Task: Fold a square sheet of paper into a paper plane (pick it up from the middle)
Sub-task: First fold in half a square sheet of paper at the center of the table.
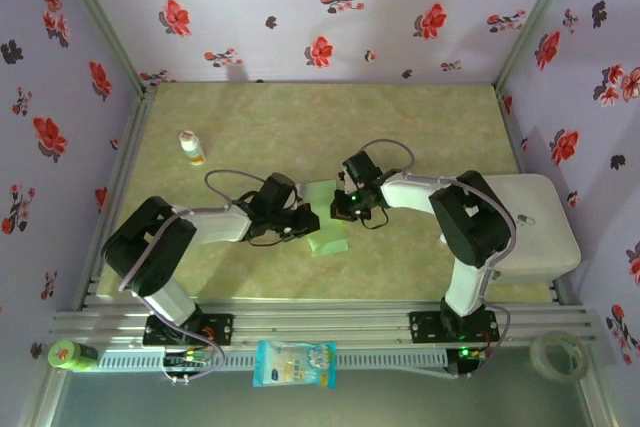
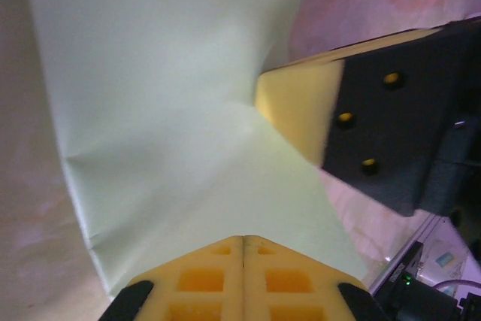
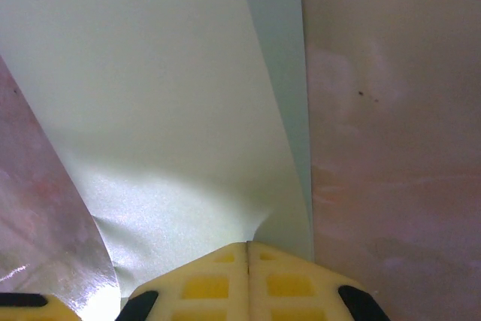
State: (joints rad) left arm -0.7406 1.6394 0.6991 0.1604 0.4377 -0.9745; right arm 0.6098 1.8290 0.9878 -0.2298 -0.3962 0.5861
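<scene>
The square sheet of paper (image 1: 328, 232) is pale mint green and lies partly folded at the table's middle, between the two grippers. My left gripper (image 1: 302, 219) comes at it from the left and is shut, its yellow fingertips over the sheet's middle. In the left wrist view the paper (image 2: 165, 95) lies under the left gripper (image 2: 244, 238). The right gripper's yellow pad (image 2: 297, 110) presses on it from the right. My right gripper (image 1: 350, 209) is shut on the sheet. The paper (image 3: 165, 110) puckers at the right gripper (image 3: 248, 244).
A small white bottle (image 1: 191, 147) stands at the back left. A white box (image 1: 540, 227) sits at the right edge behind the right arm. On the front rail lie a white-and-blue packet (image 1: 294, 362), a tape roll (image 1: 558, 352) and a green object (image 1: 72, 354).
</scene>
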